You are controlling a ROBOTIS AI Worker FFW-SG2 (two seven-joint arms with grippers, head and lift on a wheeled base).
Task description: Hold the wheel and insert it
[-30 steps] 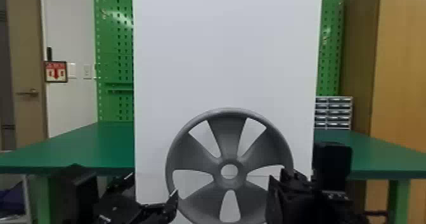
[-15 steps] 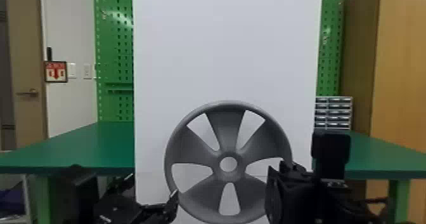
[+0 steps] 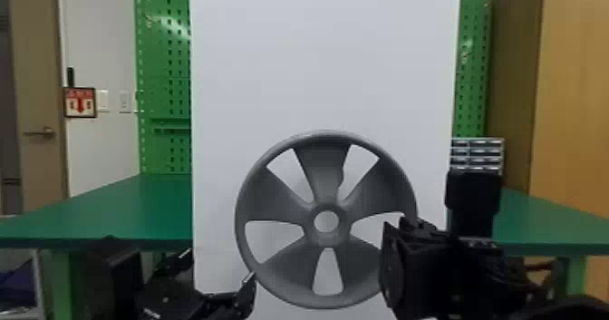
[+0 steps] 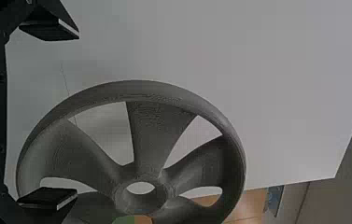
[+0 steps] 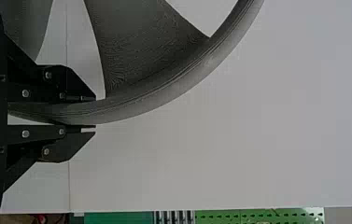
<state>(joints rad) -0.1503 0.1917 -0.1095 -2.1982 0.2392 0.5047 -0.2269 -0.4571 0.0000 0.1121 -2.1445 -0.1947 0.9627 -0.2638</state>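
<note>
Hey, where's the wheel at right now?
Low in the head view's middle, the wheel is upright before the white panel, its rim gripped on the robot's right by the right tool.

The wheel point(image 3: 324, 165) is grey with fine lines, the panel point(image 3: 326, 60) white. The counter point(image 3: 131, 206) is green, the pegboard point(image 3: 158, 74) brighter green with rows of dark holes, the sign point(image 3: 80, 102) red and white.

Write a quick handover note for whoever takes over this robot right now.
Right gripper: closed on the wheel's right side, fingers either side of the rim.
Left gripper: open, near the wheel's lower left.
Wheel: upright, in front of the white panel.
Done: wheel gripped.
Left: inserting it, it seems; I cannot make out where it goes.
</note>
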